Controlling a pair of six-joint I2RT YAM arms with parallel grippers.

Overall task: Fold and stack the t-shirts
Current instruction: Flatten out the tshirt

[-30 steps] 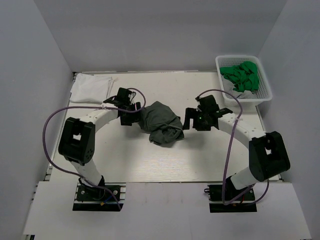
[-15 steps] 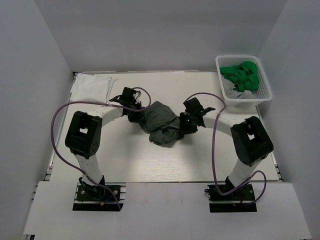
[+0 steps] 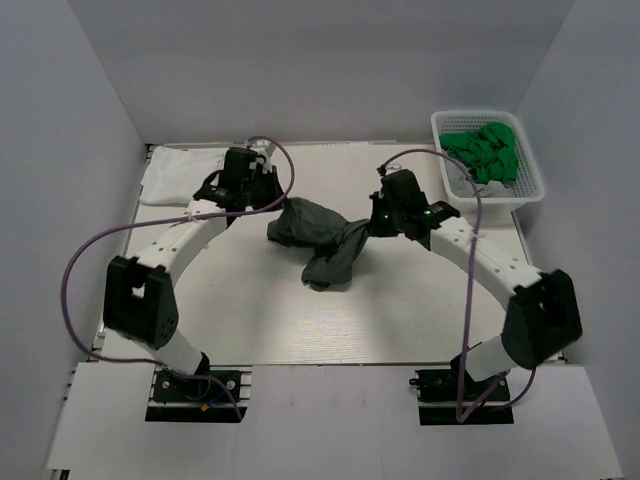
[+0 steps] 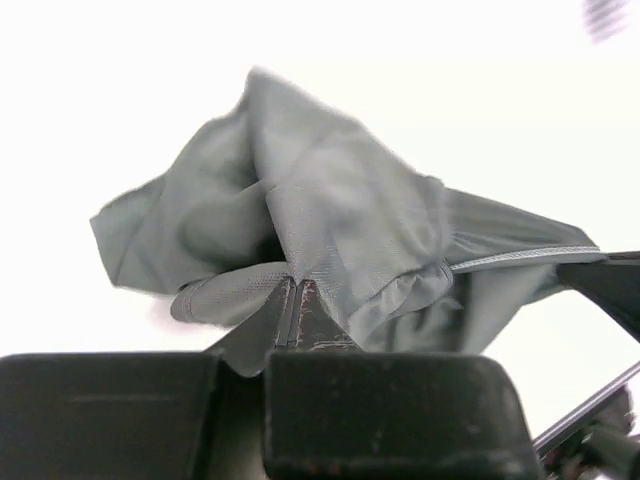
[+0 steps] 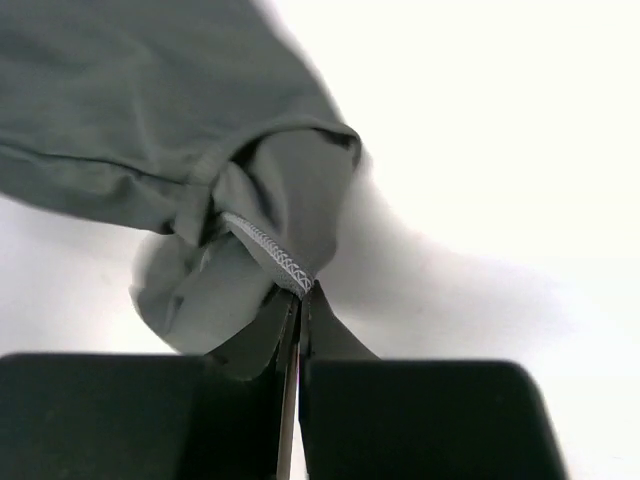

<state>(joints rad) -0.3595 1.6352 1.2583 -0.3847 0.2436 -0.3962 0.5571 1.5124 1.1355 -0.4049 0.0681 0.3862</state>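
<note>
Pinching olive t-shirt, left gripper and right gripper have risen.

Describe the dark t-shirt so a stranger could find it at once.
Look at the middle of the white table. The dark olive-grey t-shirt is bunched up there, pinched by the left gripper and the right gripper. The white t-shirt in the far left corner is pale and lies flat.

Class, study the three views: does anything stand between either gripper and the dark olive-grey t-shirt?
Nothing visible does. The left gripper is shut on a fold at the left end of the dark olive-grey t-shirt, and the right gripper is shut on a stitched hem at its right end.
</note>
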